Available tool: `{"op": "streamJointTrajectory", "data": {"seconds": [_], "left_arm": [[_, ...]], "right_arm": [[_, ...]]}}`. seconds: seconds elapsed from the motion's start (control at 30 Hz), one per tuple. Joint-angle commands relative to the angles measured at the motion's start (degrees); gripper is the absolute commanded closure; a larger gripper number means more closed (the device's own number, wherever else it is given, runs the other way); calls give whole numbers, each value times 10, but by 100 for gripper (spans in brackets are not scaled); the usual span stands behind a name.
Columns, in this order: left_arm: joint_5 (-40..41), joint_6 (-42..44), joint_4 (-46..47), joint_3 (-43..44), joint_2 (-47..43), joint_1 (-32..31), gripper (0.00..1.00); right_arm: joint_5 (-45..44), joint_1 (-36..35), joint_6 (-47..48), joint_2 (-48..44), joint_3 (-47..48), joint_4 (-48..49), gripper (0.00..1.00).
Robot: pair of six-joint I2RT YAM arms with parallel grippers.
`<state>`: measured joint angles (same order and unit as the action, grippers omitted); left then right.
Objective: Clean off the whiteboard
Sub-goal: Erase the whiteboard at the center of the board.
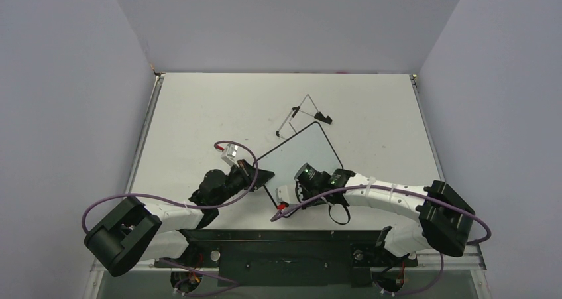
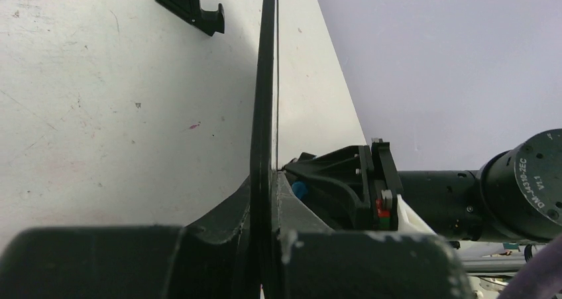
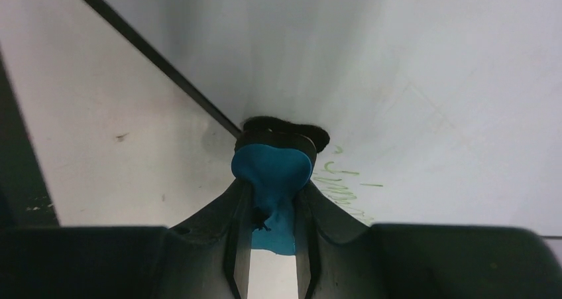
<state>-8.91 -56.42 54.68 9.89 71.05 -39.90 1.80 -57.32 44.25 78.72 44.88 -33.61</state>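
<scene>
The whiteboard (image 1: pixel 299 148) lies tilted at mid-table, white with a thin black frame. My left gripper (image 1: pixel 260 177) is shut on its near left corner; in the left wrist view the board (image 2: pixel 266 80) stands edge-on between the fingers of that gripper (image 2: pixel 272 183). My right gripper (image 1: pixel 302 179) is shut on the blue-and-black eraser (image 3: pixel 273 170) and presses its black felt against the board face (image 3: pixel 411 60). Green handwriting (image 3: pixel 339 183) shows just right of the eraser. The board's black frame edge (image 3: pixel 152 54) runs diagonally to the left.
The wire easel stand (image 1: pixel 304 116) with black feet lies just beyond the board's far corner; one foot (image 2: pixel 192 6) shows in the left wrist view. The right gripper (image 2: pixel 361 186) with the eraser's blue tip (image 2: pixel 299 191) shows to the right of the board there. Walls enclose the table.
</scene>
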Motion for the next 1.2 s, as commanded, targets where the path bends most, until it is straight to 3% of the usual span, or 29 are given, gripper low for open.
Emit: {"op": "streamJointTrajectory", "data": {"seconds": [0.0,0.1,0.27,0.4,0.53,0.9,1.17], "left_arm": [[-19,-20,74,17,-17,-2,100],[-22,-20,73,20,-13,-1,100],[-27,-24,95,16,3,-2,100],[-25,-25,98,15,4,-2,100],[-22,-22,92,13,-1,-1,100],[-25,-18,93,16,1,-1,100],[-21,-18,86,12,-13,0,100]], "right_arm": [[-89,38,-41,1,14,50,100],[-96,83,-64,-3,18,63,100],[-78,76,-73,20,33,58,100],[-11,17,-48,19,39,24,100],[80,11,-38,6,55,-13,100],[-5,114,-60,13,25,35,100],[109,46,-23,-10,29,-22,100]]}}
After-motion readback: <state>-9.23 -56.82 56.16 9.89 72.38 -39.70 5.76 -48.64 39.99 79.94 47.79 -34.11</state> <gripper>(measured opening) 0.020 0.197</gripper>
